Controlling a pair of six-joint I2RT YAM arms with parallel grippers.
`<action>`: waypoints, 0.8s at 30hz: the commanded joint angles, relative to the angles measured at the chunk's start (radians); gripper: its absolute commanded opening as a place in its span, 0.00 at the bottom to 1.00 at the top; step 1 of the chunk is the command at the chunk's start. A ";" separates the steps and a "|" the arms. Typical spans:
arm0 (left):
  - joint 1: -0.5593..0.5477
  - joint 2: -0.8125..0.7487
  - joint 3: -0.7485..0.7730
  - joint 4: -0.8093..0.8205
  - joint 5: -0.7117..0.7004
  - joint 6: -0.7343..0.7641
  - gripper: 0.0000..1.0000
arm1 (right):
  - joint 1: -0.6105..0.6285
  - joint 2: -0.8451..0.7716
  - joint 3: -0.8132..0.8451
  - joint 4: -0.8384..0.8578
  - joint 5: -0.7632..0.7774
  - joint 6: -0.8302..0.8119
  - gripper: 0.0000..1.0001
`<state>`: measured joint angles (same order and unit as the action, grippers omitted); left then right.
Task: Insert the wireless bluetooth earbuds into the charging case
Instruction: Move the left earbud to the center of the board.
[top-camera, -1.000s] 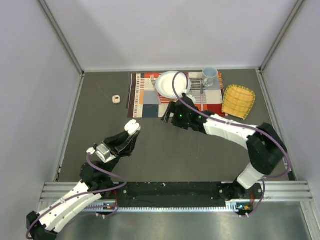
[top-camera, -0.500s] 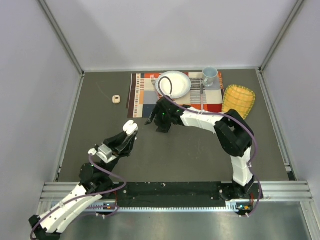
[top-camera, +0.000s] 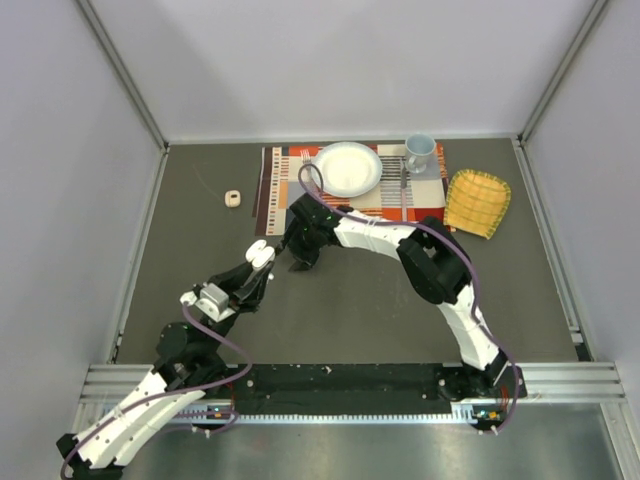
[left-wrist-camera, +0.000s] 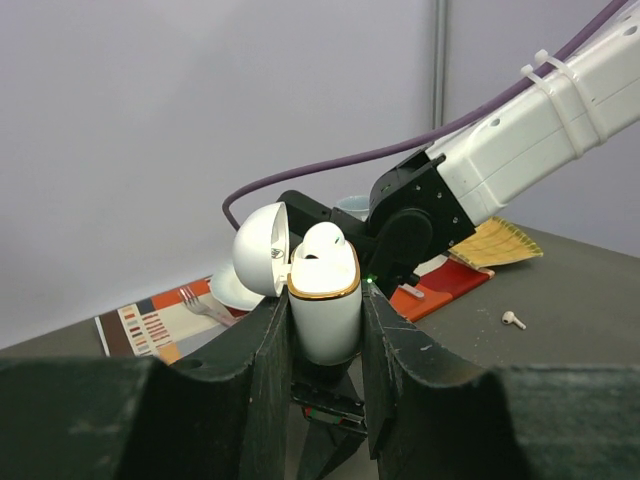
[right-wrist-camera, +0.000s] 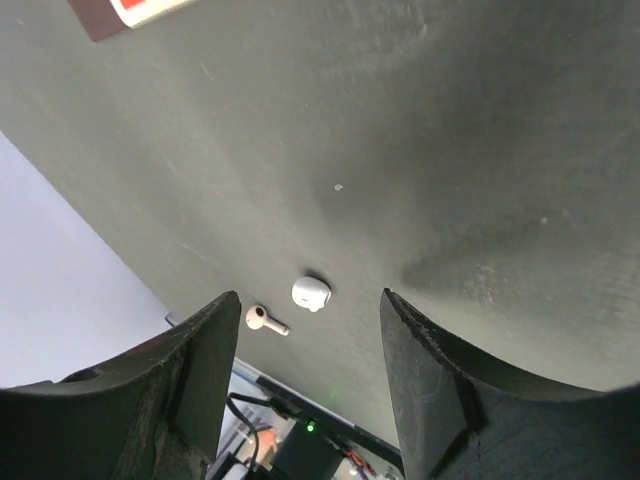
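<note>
Case (left-wrist-camera: 325, 300), one earbud (left-wrist-camera: 322, 240) seated, is clamped in your left gripper (left-wrist-camera: 326, 330). Your right gripper (top-camera: 299, 262) hangs beside the case, jaws apart; next, pinch a loose earbud (right-wrist-camera: 311, 293).

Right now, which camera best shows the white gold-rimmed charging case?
Left wrist: the white gold-rimmed charging case sits centre frame, lid open, clamped in the left gripper. Top external shows it small and distant; right wrist misses it.

A placemat (top-camera: 290, 205), with a plate (top-camera: 347, 168) and a cup (top-camera: 419, 152) on it, is laid at the far edge of the counter (top-camera: 350, 300); a cloth (top-camera: 477, 202) is placed right of it. An earbud (left-wrist-camera: 322, 240) is seated in the charging case (left-wrist-camera: 325, 310).
</note>
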<state>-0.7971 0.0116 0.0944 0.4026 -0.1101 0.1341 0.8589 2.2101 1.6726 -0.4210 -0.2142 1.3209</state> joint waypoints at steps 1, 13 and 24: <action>-0.002 -0.074 0.053 -0.039 -0.028 0.015 0.00 | 0.034 0.048 0.091 -0.051 -0.048 0.041 0.57; -0.002 -0.128 0.056 -0.103 -0.063 0.013 0.00 | 0.060 0.125 0.154 -0.061 -0.126 0.083 0.51; -0.002 -0.140 0.054 -0.119 -0.074 0.013 0.00 | 0.058 0.148 0.150 -0.064 -0.071 0.132 0.43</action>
<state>-0.7971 0.0101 0.1108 0.2604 -0.1730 0.1349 0.9134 2.3241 1.7828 -0.4797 -0.3119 1.4220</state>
